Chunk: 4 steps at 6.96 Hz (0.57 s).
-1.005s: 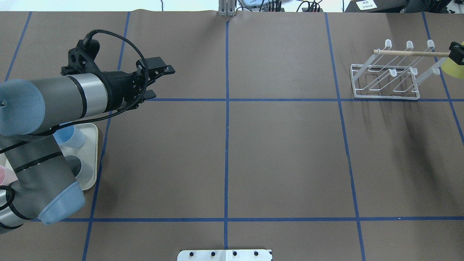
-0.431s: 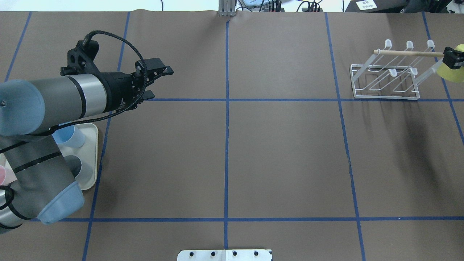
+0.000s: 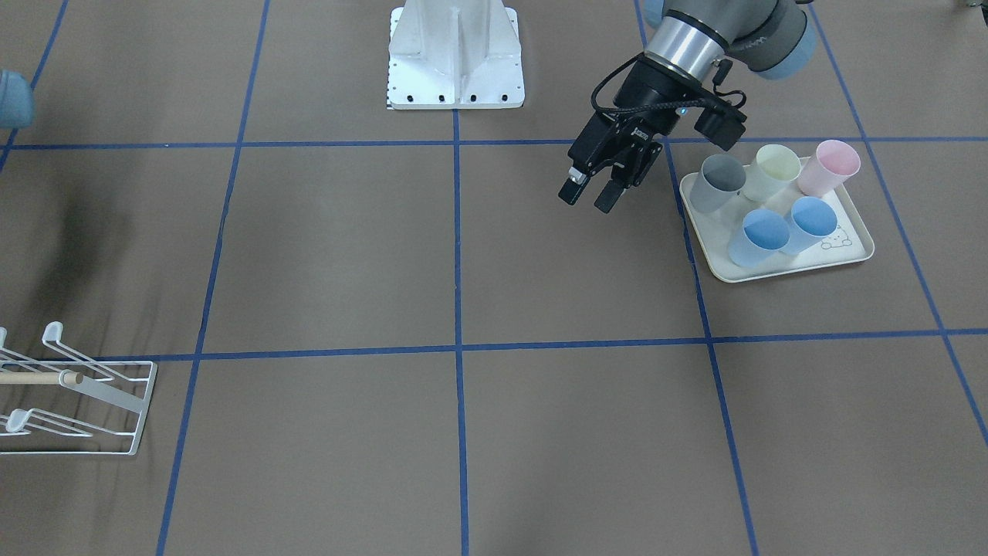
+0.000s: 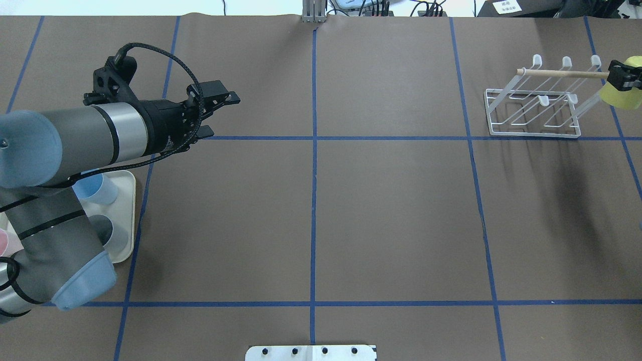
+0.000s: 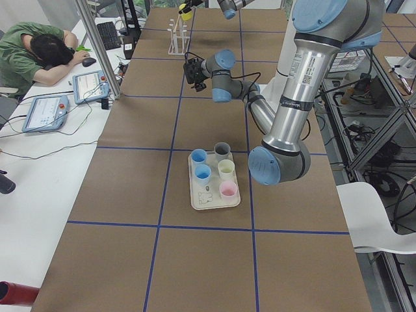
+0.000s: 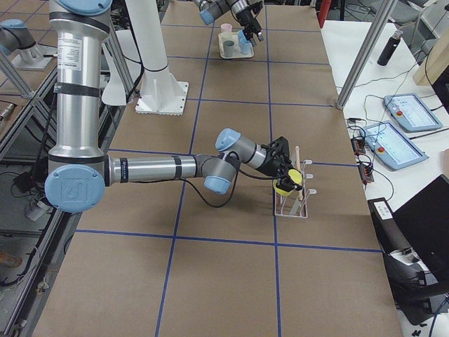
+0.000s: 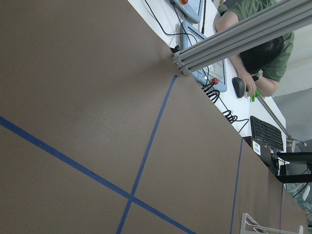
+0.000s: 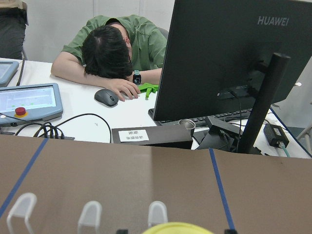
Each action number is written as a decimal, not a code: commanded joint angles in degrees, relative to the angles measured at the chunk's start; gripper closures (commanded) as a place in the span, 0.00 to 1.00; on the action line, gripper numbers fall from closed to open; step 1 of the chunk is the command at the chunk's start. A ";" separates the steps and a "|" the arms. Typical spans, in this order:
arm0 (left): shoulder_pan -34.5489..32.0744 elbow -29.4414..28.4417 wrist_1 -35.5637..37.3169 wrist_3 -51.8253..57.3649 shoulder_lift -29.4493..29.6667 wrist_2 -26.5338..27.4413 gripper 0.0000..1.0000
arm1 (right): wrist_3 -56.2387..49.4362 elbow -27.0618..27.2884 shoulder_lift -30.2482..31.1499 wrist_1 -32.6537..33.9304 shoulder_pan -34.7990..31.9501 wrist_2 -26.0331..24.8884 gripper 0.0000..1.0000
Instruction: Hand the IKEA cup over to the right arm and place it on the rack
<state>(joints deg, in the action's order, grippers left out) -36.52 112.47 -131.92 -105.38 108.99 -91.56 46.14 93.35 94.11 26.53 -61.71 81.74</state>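
Observation:
A yellow IKEA cup (image 4: 621, 98) hangs tilted at the right end of the white wire rack (image 4: 536, 108), beside the end of its wooden dowel. My right gripper (image 4: 623, 76) is shut on the cup. A front prong of the rack runs up to the cup's mouth; whether it is inside I cannot tell. The right side view shows the cup (image 6: 287, 184) over the rack (image 6: 295, 202). The cup's rim (image 8: 178, 228) just peeks in at the bottom of the right wrist view. Far to the left, my left gripper (image 4: 222, 114) hovers open with nothing between its fingers (image 3: 587, 201).
A cream tray (image 3: 772, 270) beside the left arm carries a grey cup (image 3: 714, 181), a pale yellow cup (image 3: 776, 170), a pink cup (image 3: 830, 166) and two blue ones. The robot's white base plate (image 3: 455, 54) sits at the middle of the table's near edge. A person (image 5: 39, 52) leans on the desk beyond the table.
My right gripper has carried the yellow cup slightly left, closer to the rack's right end. The left arm has barely moved.

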 commanded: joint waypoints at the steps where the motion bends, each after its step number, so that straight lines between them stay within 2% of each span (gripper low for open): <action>1: 0.04 0.03 -0.09 0.00 -0.36 -0.03 0.01 | 0.00 -1.23 -0.51 0.01 0.01 -0.09 1.00; 4: 0.04 0.03 -0.26 0.00 -0.97 -0.03 0.01 | 0.18 -3.16 -1.91 -0.08 0.89 -0.09 1.00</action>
<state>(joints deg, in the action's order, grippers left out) -36.48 112.49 -132.03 -105.38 108.44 -91.58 46.24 90.99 92.87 26.48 -61.06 81.65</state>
